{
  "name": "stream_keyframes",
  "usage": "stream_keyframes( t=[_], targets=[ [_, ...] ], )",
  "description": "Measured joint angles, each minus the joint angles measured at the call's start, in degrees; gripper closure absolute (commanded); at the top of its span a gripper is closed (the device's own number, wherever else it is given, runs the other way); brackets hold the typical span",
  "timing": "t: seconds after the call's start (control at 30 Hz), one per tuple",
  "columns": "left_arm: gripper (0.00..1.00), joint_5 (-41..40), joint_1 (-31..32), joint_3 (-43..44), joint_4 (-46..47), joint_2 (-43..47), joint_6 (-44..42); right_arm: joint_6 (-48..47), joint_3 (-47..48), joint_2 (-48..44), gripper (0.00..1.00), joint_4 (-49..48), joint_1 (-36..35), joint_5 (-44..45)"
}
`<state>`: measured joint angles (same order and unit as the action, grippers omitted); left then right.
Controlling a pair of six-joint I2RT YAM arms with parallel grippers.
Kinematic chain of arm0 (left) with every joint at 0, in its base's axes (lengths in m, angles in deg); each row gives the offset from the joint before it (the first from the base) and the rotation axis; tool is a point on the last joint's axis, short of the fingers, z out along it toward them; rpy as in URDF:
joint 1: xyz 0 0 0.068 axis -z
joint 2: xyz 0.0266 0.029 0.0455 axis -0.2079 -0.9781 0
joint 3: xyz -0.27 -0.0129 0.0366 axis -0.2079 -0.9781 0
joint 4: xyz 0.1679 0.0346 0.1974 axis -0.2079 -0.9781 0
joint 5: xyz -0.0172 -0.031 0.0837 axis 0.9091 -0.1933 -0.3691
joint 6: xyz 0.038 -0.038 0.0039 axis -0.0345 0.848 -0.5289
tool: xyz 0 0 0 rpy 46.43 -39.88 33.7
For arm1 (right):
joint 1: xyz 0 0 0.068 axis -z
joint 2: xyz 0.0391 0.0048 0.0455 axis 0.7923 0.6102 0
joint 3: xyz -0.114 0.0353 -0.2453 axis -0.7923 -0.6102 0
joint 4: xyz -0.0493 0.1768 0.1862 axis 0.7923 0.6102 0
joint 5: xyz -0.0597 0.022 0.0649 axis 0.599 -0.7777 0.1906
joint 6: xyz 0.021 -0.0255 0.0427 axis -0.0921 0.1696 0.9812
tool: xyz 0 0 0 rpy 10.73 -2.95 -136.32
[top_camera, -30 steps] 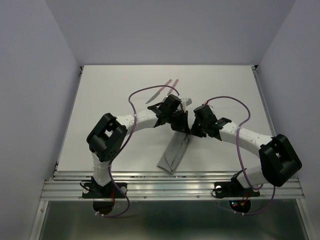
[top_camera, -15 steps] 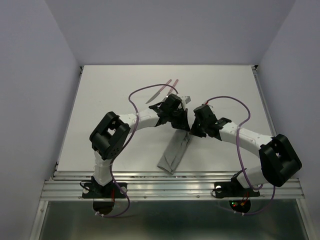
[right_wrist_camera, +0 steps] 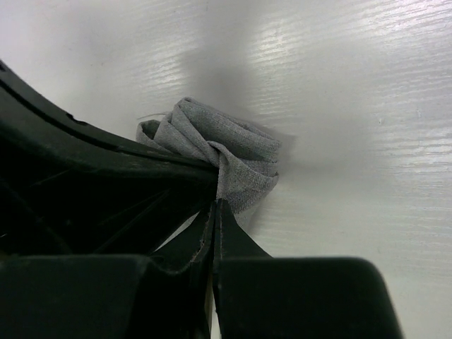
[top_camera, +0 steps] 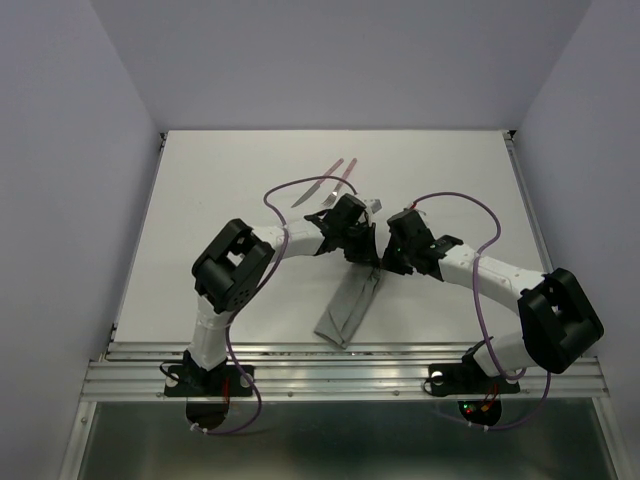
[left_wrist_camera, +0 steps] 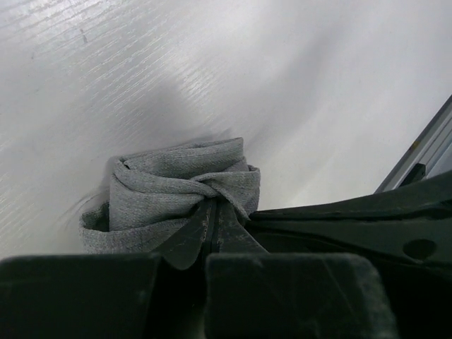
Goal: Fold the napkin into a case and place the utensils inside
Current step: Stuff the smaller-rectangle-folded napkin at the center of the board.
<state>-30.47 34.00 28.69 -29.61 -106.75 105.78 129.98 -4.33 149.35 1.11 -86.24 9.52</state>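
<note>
Matte woven-cloth napkin (left_wrist_camera: 162, 198), glossy white table (left_wrist_camera: 282, 85)

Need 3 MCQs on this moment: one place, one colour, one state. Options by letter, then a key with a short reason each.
1. Where do the utensils lie relative to the napkin?
A. Inside it
B. On the table beyond it, apart from it
C. At the table's near edge

2. What colour is the napkin?
A. White
B. Pinkish-red
C. Grey

3. How do the left tool and right tool stand?
A. Both shut on the napkin's bunched end
B. Both open above it
C. Left shut, right open

Key:
1 B: the top view shows them on bare table past both tools.
2 C: the cloth is grey in every view.
3 A: each wrist view shows fingertips together, pinching cloth.
</note>
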Motion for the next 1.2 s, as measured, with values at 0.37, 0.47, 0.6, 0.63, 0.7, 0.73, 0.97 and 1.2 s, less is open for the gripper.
stream_keyframes(
  t=[0.37, 0.47, 0.6, 0.63, 0.7, 0.73, 0.97, 1.2],
  targets=[
    [1.00, 0.59, 0.02, 0.00, 0.57, -1.90, 0.55, -0.17, 0.39, 0.00, 0.99, 0.09, 0.00, 0.02],
    [1.00, 0.66, 0.07, 0.02, 0.74, -1.90, 0.76, -0.20, 0.59, 0.00, 0.99, 0.09, 0.02, 0.00],
    [1.00, 1.01, 0.17, 0.48, 0.70, -1.90, 1.05, -0.20, 0.68, 0.02, 0.99, 0.07, 0.00, 0.00],
    [1.00, 1.05, 0.24, 0.61, 0.70, -1.86, 1.07, -0.17, 0.68, 0.02, 0.99, 0.07, 0.00, 0.00],
    [1.00, 1.03, 0.31, 0.63, 0.57, -1.66, 1.07, -0.17, 0.68, 0.02, 0.99, 0.07, 0.00, 0.00],
    [1.00, 1.01, 0.33, 0.63, 0.37, -1.44, 1.07, -0.17, 0.68, 0.02, 0.99, 0.07, 0.00, 0.00],
    [1.00, -1.31, 0.09, 0.63, -2.93, 2.38, 0.79, -0.15, 0.68, 0.02, 0.99, 0.07, 0.02, 0.42],
    [1.00, -2.56, 0.02, 0.11, -3.63, 6.08, 0.74, -0.11, 0.68, 0.02, 0.99, -0.04, 0.00, 0.39]
  ],
)
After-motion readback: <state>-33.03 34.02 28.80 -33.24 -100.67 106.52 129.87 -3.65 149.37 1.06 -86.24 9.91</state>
